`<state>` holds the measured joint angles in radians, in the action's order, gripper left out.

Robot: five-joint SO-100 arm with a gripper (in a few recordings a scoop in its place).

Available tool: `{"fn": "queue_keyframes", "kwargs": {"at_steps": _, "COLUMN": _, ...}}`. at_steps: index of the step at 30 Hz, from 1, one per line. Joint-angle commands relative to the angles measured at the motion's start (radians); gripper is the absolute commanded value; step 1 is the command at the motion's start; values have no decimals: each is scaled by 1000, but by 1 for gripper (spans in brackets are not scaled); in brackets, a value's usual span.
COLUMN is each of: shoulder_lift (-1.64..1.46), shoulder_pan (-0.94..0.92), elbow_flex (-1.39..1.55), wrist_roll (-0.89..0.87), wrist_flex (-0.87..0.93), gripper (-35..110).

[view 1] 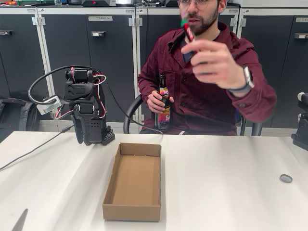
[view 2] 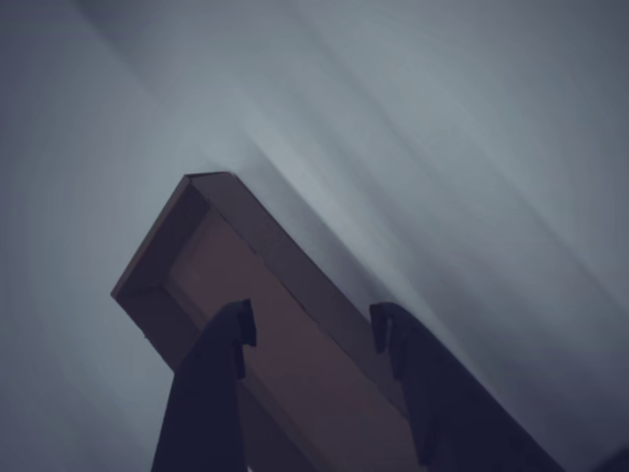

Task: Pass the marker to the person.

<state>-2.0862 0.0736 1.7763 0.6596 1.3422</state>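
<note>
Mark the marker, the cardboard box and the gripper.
marker (view 1: 188, 32): fixed view, striped barrel above the person's raised hand.
cardboard box (view 1: 134, 212): fixed view, near wall.
gripper (view 2: 313, 332): wrist view, gap between the open fingers.

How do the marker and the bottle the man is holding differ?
The marker is thin, pink with a green cap; the bottle is much thicker, brown glass with a colourful label. The marker is raised near the person's face in one hand; the bottle is held low at the table's far edge in the other hand. The marker looks blurred, the bottle sharp. Both are held by the person.
</note>
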Motion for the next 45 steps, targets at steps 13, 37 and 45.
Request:
{"fn": "queue_keyframes", "kwargs": {"at_steps": 13, "shoulder_lift": 6, "shoulder_pan": 0, "elbow_flex": -38, "wrist_roll": 20, "wrist_flex": 12, "gripper": 27}}
{"fn": "queue_keyframes", "kwargs": {"at_steps": 37, "shoulder_lift": 29, "shoulder_pan": -5, "elbow_flex": -55, "wrist_roll": 25, "wrist_flex": 25, "gripper": 27}}
{"fn": "queue_keyframes", "kwargs": {"at_steps": 45, "shoulder_lift": 32, "shoulder_pan": -11, "elbow_flex": -58, "wrist_roll": 23, "wrist_flex": 17, "gripper": 28}}
